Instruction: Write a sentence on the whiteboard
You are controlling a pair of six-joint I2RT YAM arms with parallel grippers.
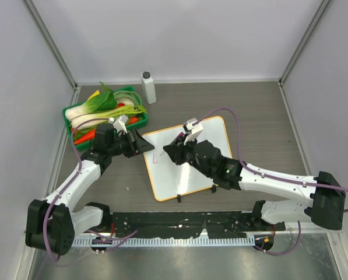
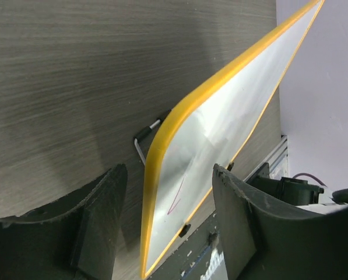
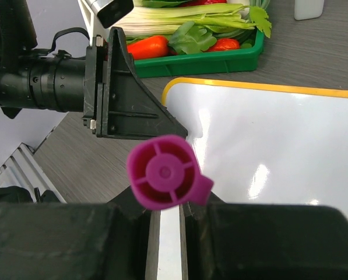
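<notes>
Robot lab test cell, plain white walls, metal corner posts, woodgrain table, black mounting rail.

The whiteboard stands propped up centrally on the table; a tray sits behind-left of it, with a bottle just right of the tray.

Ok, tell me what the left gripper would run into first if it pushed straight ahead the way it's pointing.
The whiteboard: its orange-framed corner lies straight ahead of the left gripper, in line with its open jaws. Depth is unclear, but nothing seems to stand between.
</notes>
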